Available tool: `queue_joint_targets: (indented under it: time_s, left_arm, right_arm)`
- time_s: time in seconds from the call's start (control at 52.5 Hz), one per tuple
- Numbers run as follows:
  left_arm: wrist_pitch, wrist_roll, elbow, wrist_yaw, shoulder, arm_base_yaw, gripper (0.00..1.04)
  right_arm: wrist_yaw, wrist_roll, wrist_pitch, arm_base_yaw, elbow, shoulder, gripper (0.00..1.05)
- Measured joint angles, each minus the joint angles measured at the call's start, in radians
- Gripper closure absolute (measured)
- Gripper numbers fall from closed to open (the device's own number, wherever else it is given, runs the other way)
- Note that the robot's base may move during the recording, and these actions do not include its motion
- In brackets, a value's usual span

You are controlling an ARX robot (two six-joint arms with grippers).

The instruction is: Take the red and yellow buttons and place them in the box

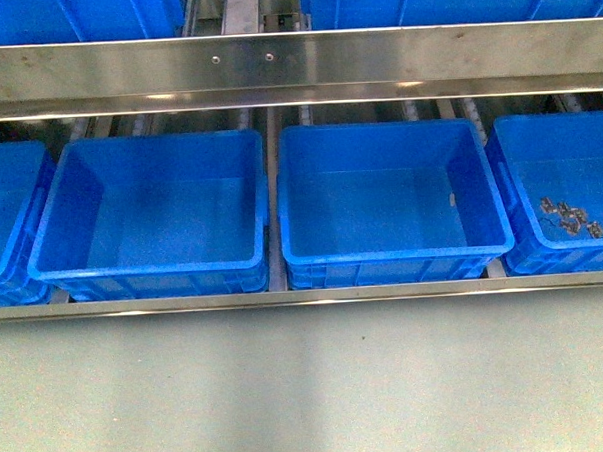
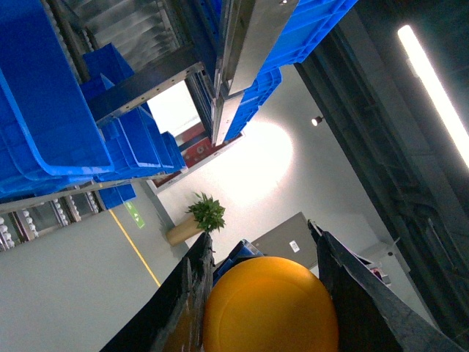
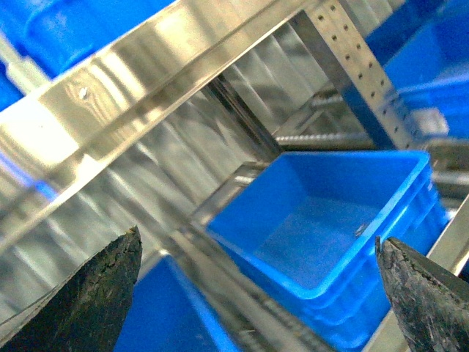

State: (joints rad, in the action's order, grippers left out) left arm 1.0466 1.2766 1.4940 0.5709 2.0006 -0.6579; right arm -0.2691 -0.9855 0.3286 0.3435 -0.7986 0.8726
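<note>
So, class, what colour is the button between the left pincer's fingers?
The button in the left pincer is yellow-orange, clearest in the left wrist view.

Left gripper [image 2: 260, 246] is closed on a yellow button [image 2: 271, 308]; right gripper [image 3: 256, 242] has its jaws spread wide.

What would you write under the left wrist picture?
Left gripper holds a yellow button, with blue bins behind.

We see the right gripper [image 3: 258, 240] with its two dark fingertips [image 3: 102, 293] spread wide apart. In the gap between them sits a blue box [image 3: 322, 227], a small pale mark on its inner wall. A shiny steel rail [image 3: 146, 81] runs beyond it, and a perforated upright [image 3: 352, 66] stands behind the box
</note>
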Motion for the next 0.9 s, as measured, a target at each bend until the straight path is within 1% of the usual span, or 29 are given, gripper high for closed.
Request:
queue_joint_targets:
  time_s: [0.019, 0.038, 0.057, 0.076, 0.133, 0.152, 0.191, 0.305, 0.457, 0.572, 0.705, 0.896]
  left_arm:
    - [-0.001, -0.002, 0.0, 0.004, -0.003, 0.0, 0.71]
    - [-0.001, -0.004, 0.0, 0.005, -0.005, 0.0, 0.71]
    - [-0.002, -0.004, 0.0, 0.005, -0.005, -0.001, 0.71]
    - [-0.002, -0.005, 0.0, 0.005, -0.006, -0.001, 0.71]
    - [-0.003, -0.01, 0.0, 0.006, -0.008, -0.003, 0.71]
    - [-0.003, -0.011, 0.0, 0.006, -0.008, -0.004, 0.71]
    - [-0.006, -0.013, 0.0, 0.007, -0.008, -0.004, 0.71]
    - [-0.009, -0.021, 0.001, 0.006, -0.008, -0.004, 0.71]
    - [-0.026, -0.035, 0.023, 0.006, -0.008, -0.011, 0.71]
    - [-0.033, -0.04, 0.037, 0.005, -0.007, -0.02, 0.71]
    - [-0.042, -0.05, 0.047, 0.0, -0.005, -0.028, 0.71]
    - [-0.059, -0.062, 0.05, -0.007, 0.005, -0.039, 0.71]
  right_arm:
    - [0.0, -0.102, 0.0, -0.004, 0.002, 0.005, 0.07]
    - [-0.003, -0.164, 0.0, -0.011, 0.004, 0.009, 0.07]
    - [-0.005, -0.179, 0.0, -0.015, 0.005, 0.011, 0.07]
    - [-0.005, -0.249, 0.0, -0.027, 0.008, 0.015, 0.07]
    - [-0.016, -0.394, 0.007, -0.076, 0.021, 0.024, 0.07]
    - [-0.019, -0.404, 0.009, -0.085, 0.024, 0.025, 0.07]
    - [-0.033, -0.487, 0.023, -0.127, 0.037, 0.03, 0.07]
    - [-0.074, -0.609, 0.07, -0.249, 0.056, 0.046, 0.07]
    - [-0.105, -0.65, 0.109, -0.407, 0.056, 0.114, 0.07]
    - [-0.111, -0.653, 0.123, -0.464, 0.056, 0.152, 0.07]
    - [-0.111, -0.652, 0.139, -0.493, 0.052, 0.169, 0.07]
    - [-0.101, -0.645, 0.136, -0.482, 0.021, 0.17, 0.07]
